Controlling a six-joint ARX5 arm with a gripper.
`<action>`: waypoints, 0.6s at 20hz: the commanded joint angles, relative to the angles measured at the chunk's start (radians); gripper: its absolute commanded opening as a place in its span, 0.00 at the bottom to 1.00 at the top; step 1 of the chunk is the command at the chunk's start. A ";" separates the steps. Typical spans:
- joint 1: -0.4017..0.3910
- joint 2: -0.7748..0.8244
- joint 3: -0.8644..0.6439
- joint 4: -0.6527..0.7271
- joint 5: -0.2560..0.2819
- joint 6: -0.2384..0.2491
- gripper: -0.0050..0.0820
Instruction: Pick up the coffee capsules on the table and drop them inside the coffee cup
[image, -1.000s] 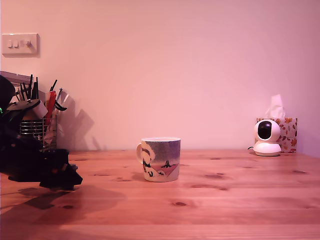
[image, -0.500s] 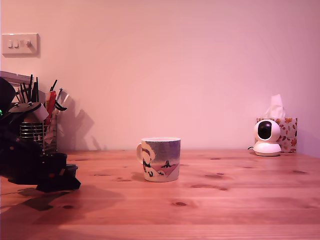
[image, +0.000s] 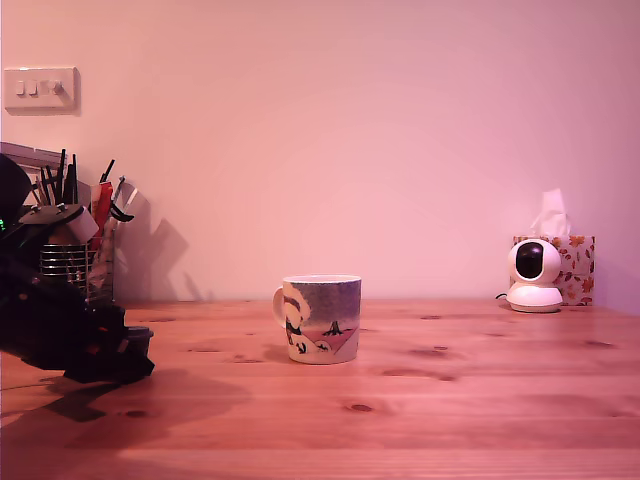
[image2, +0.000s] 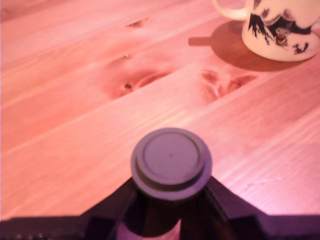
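Capsule (image2: 171, 162) dark, lower centre of wrist view, gripped between closed fingers (image2: 112, 207) at its tapered sides | likely light, thin-walled, crushable, so hold gently below flange | cup (image: 318, 318) mid-frame on table (image: 450, 400)

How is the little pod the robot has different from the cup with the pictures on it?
The capsule is small, dark and plain; the coffee cup is bigger, cream, with printed cartoon figures. The capsule is pinched in the tool; the cup stands free on the table, apart from it. The capsule's visible end is a closed flat disc; the cup has an open top and a side handle. Both are round.
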 joint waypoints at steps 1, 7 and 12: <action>0.004 0.015 0.006 0.025 0.007 0.006 0.22; 0.003 -0.031 0.008 0.090 0.076 -0.002 0.22; -0.005 -0.059 0.027 0.086 0.128 -0.031 0.22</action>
